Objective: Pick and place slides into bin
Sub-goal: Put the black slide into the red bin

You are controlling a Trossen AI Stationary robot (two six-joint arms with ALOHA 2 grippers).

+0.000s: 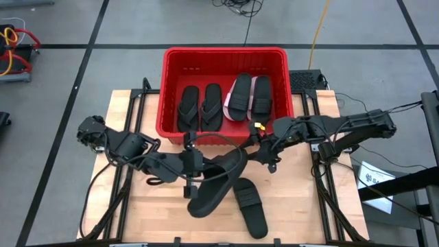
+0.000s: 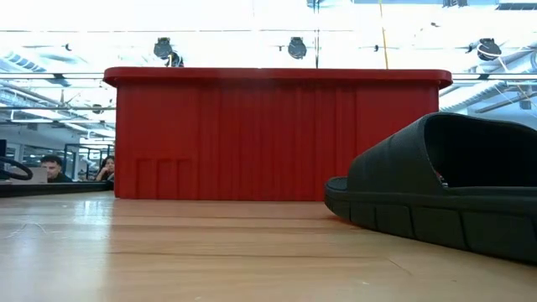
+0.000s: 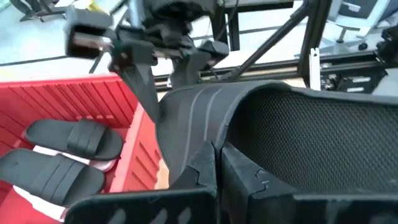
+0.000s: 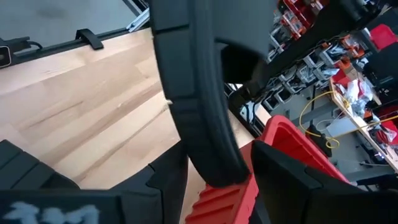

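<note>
Four slides (image 1: 223, 101) already lay in the bin (image 1: 168, 65). One black slide (image 1: 216, 182) hung over the worktop (image 1: 295, 219), the left gripper (image 1: 192, 180) clamped on it; another slide (image 1: 250, 206) waited beside it.

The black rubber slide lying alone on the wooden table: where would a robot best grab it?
Probably the black rubber slide's arched strap, from above: it stands clear of the flat sole, so one finger slips beneath. Left gripper holds another black slide.
</note>
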